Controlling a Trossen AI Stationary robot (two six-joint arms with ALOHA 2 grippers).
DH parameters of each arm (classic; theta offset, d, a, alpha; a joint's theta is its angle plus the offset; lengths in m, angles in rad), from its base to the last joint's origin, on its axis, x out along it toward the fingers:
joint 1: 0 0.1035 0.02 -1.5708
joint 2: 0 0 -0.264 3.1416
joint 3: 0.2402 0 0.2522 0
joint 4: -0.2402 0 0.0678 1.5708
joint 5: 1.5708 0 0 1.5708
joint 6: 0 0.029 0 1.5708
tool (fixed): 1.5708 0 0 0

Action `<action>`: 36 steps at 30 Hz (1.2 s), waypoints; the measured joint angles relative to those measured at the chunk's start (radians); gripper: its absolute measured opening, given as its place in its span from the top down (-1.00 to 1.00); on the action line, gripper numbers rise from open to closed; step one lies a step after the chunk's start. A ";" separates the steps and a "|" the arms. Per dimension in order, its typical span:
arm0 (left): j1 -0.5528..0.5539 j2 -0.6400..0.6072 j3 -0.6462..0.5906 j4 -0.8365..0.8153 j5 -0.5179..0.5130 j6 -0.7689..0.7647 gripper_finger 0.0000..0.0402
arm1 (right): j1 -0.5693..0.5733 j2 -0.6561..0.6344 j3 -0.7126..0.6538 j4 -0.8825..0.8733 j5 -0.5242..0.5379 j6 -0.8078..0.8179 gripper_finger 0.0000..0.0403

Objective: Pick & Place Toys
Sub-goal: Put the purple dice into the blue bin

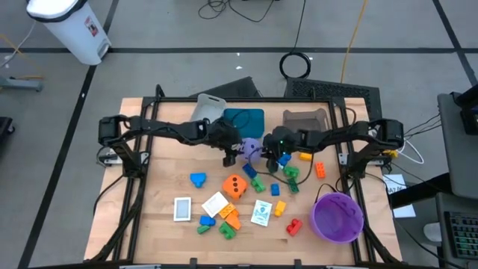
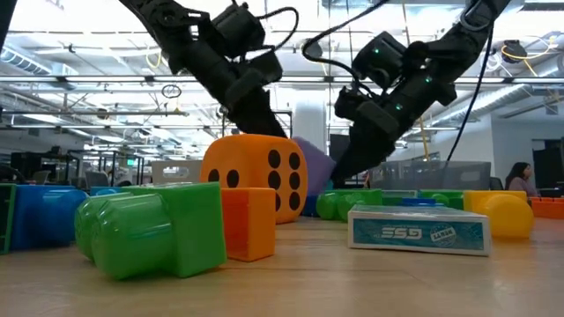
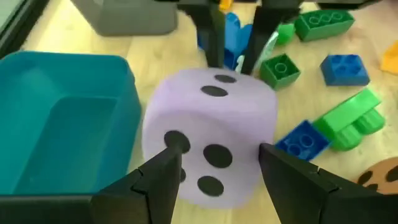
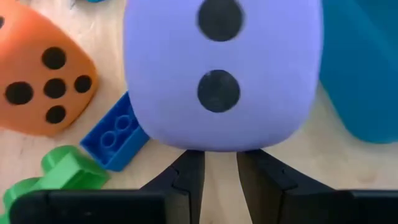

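Observation:
The purple die (image 1: 250,148) is above the table, between my two grippers. My left gripper (image 3: 221,168) is open on the die's left. Its fingertips stand in front of the two corners of the four-dot face (image 3: 211,162). My right gripper (image 4: 221,162) is on the die's right, fingers a narrow gap apart, with the tips at the die's lower edge (image 4: 221,146). The orange die (image 1: 235,185) rests on the table just in front. Bricks and white cards (image 1: 261,213) lie around it. My left gripper comes at the purple die slanting down from the table's left. Its fingertips (image 3: 171,165) overlap the four-dot face, and I cannot tell whether they touch it. My right gripper comes from the table's right. The die's bulge hides its fingertips (image 4: 189,158), so I cannot tell whether they touch.
A teal tray (image 1: 245,119), a grey tray (image 1: 209,108) and a brown tray (image 1: 306,121) stand at the far edge. A round purple bowl (image 1: 337,217) stands at the near right. Blue and green bricks (image 3: 348,118) lie close beside the die.

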 joint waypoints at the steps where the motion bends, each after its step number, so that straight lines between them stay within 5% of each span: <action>1: 0.003 0.004 -0.001 -0.007 -0.001 0.000 -0.11 | -0.001 -0.001 0.000 0.001 0.001 -0.002 0.56; 25: 0.009 0.008 -0.006 -0.133 -0.003 0.035 -0.11 | -0.002 -0.031 0.007 0.018 -0.063 -0.022 0.56; 36: 0.043 0.002 -0.006 -0.180 0.101 0.087 -0.11 | -0.003 -0.075 0.009 -0.088 -0.079 -0.050 0.40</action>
